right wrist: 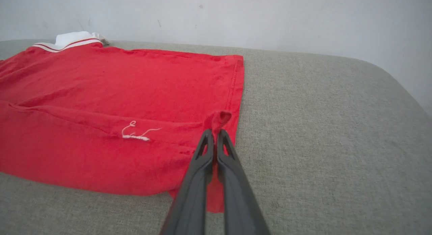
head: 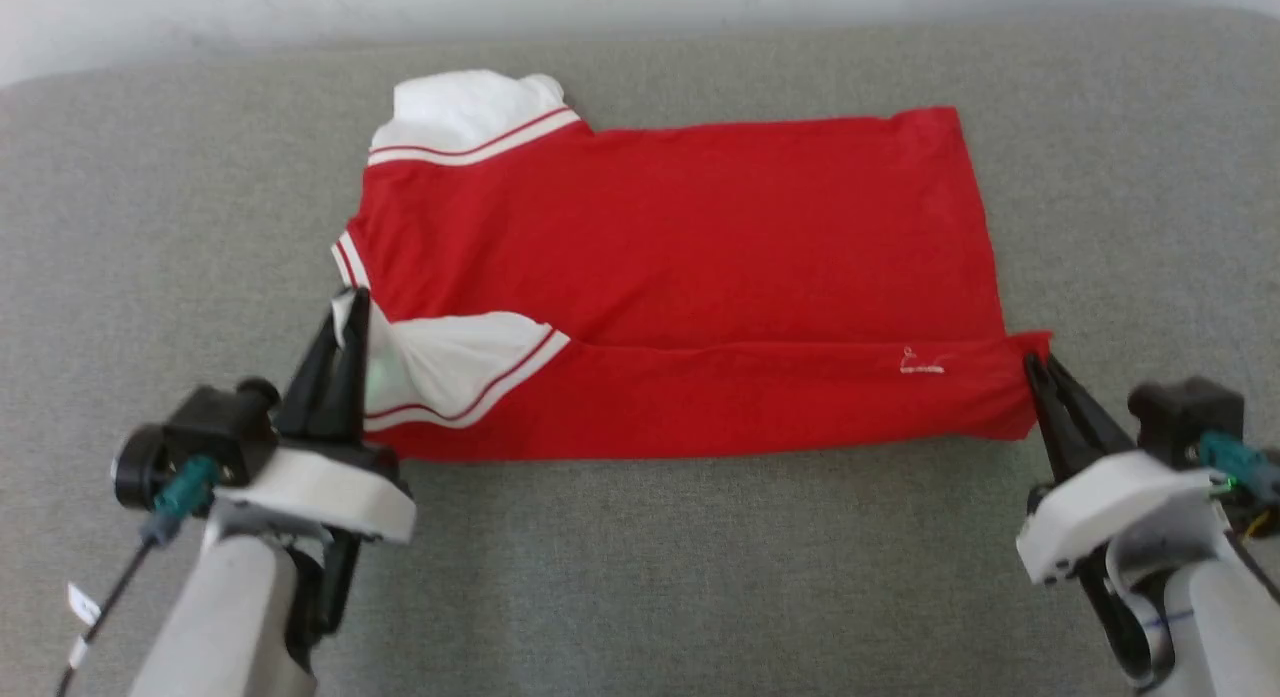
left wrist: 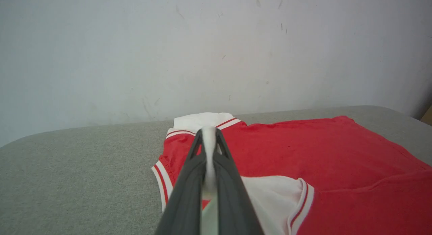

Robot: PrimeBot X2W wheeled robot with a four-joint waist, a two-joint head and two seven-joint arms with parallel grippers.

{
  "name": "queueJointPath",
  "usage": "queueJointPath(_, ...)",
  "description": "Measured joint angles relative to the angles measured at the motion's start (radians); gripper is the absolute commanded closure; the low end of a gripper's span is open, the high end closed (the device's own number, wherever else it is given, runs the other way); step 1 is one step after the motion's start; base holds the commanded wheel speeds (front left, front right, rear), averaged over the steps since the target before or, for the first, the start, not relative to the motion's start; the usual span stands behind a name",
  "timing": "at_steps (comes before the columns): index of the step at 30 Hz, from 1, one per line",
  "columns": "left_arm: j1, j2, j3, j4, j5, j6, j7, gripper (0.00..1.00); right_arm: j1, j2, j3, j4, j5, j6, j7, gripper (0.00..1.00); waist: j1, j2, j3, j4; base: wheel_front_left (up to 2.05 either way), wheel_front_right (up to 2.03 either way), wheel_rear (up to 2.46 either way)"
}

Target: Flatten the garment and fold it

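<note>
Fingers (head: 322,377) of the left gripper (head: 352,302) are squeezed tight on the edge of the near white sleeve (head: 450,362), at the lower left of the frame. The right gripper (head: 1032,365), at the lower right, is pinched shut on the red bottom corner of the garment (head: 680,237). The garment lies flat in the middle on a soft grey top (head: 640,577), plain red side up. Its near long edge is folded over onto the rest. The far white sleeve (head: 460,107) sticks out at the upper left. A little white thread (head: 920,365) sits near the lower right.
</note>
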Motion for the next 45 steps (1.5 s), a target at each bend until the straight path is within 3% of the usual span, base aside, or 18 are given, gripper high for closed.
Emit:
queueJointPath(11, -0.211, 0.044, 0.006, 0.218, -0.019, -0.062, 0.063, 1.00, -0.187, -0.015, 0.011, 0.055, 0.023, 0.000, 0.222, 1.00, 0.0002, 0.0000, 0.110, -0.022, 0.00, 0.00, 0.00)
queueJointPath(18, -0.266, 0.056, -0.006, 0.333, -0.085, -0.082, 0.302, 1.00, -0.256, -0.037, 0.032, 0.074, 0.055, 0.000, 0.458, 1.00, 0.0001, 0.0000, 0.163, -0.033, 0.00, 0.00, 0.00)
queueJointPath(24, -0.325, 0.070, 0.003, 0.344, -0.179, -0.105, 0.519, 1.00, -0.295, -0.044, 0.038, 0.051, 0.084, 0.000, 0.631, 1.00, -0.0003, 0.0000, 0.173, -0.035, 0.00, 0.00, 0.00)
queueJointPath(25, -0.327, 0.069, 0.006, 0.341, -0.187, -0.104, 0.535, 0.92, -0.295, -0.044, 0.036, 0.045, 0.084, 0.000, 0.644, 0.94, -0.0002, 0.0000, 0.170, -0.034, 0.00, 0.00, 0.00)
queueJointPath(26, -0.327, 0.069, 0.009, 0.334, -0.190, -0.099, 0.536, 0.53, -0.295, -0.044, 0.037, 0.036, 0.084, 0.000, 0.646, 0.63, -0.0001, 0.0000, 0.167, -0.033, 0.00, 0.00, 0.00)
queueJointPath(27, -0.325, 0.066, 0.012, 0.326, -0.190, -0.086, 0.523, 0.00, -0.294, -0.043, 0.037, 0.029, 0.085, 0.000, 0.645, 0.31, -0.0001, 0.0000, 0.164, -0.032, 0.00, 0.00, 0.00)
queueJointPath(28, -0.319, 0.063, 0.012, 0.318, -0.184, -0.071, 0.502, 0.00, -0.293, -0.041, 0.033, 0.021, 0.087, 0.000, 0.636, 0.00, 0.0000, 0.0000, 0.159, -0.031, 0.00, 0.00, 0.00)
queueJointPath(38, -0.149, 0.030, 0.053, 0.169, -0.095, 0.060, 0.148, 0.00, -0.165, 0.014, -0.043, -0.049, 0.054, 0.000, 0.247, 0.00, -0.0002, 0.0000, 0.064, -0.021, 0.00, 0.00, 0.00)
queueJointPath(45, 0.047, -0.022, 0.085, 0.054, -0.106, 0.144, 0.091, 0.00, -0.028, 0.070, -0.052, -0.092, 0.051, 0.000, -0.019, 0.00, -0.0003, 0.0000, -0.008, -0.021, 0.00, 0.00, 0.00)
